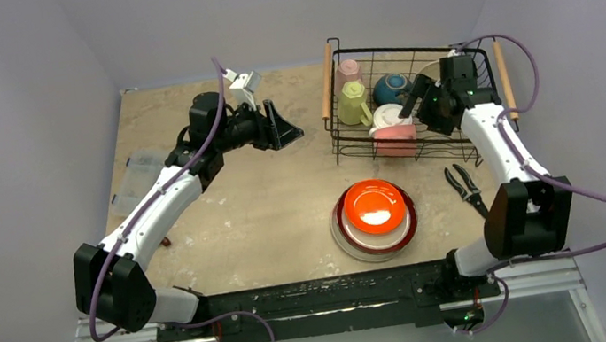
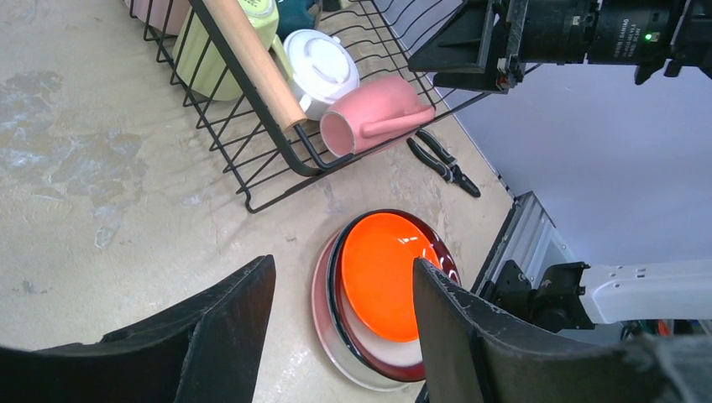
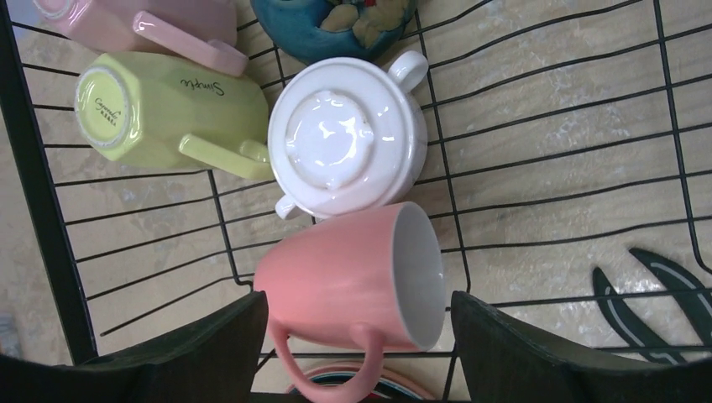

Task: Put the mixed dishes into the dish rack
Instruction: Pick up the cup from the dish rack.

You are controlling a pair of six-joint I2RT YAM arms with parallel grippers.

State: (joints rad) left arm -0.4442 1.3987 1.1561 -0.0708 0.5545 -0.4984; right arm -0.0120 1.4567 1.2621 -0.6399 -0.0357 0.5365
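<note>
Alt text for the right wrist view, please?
Open right pincer hovers over a salmon mug lying on its side in the dish rack. Beyond it sit a white two-handled pot, a yellow-green mug on its side, a pale pink mug and a teal bowl.

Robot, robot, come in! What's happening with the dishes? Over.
Left gripper open, empty; right gripper open over salmon mug. Mug and teal bowl in dish rack. Plate stack on table. Black pliers beside rack, not blocking.
</note>
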